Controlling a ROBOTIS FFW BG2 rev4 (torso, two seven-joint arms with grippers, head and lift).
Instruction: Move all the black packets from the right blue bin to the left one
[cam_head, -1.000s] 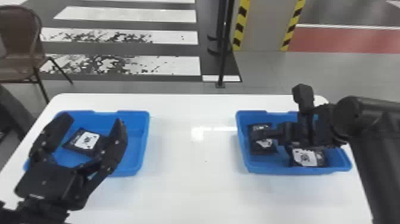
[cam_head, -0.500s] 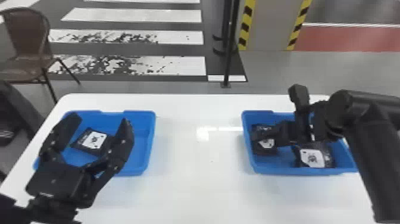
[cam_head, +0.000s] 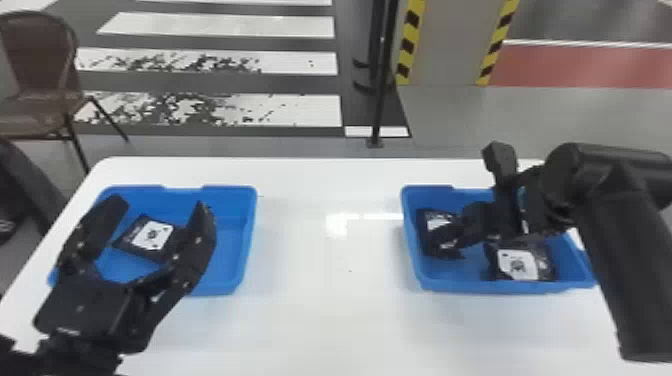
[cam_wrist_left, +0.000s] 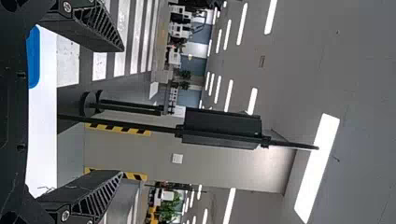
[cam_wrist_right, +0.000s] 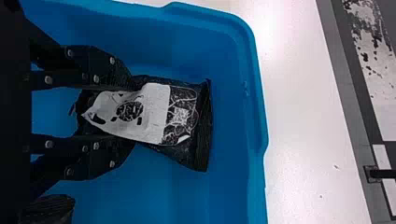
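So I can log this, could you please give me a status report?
Right gripper shut on packet, in right bin. Left gripper open, empty. Another packet alongside. No obstruction seen.

Your left arm enters from eight o'clock; its gripper, fingers spread wide, points towards one. Your right arm, bent at three o'clock, directs its gripper towards eight, fingers drawn inward, roughly parallel.

Lit: bright | src: o/head strip lts | glare: tbl, hd view
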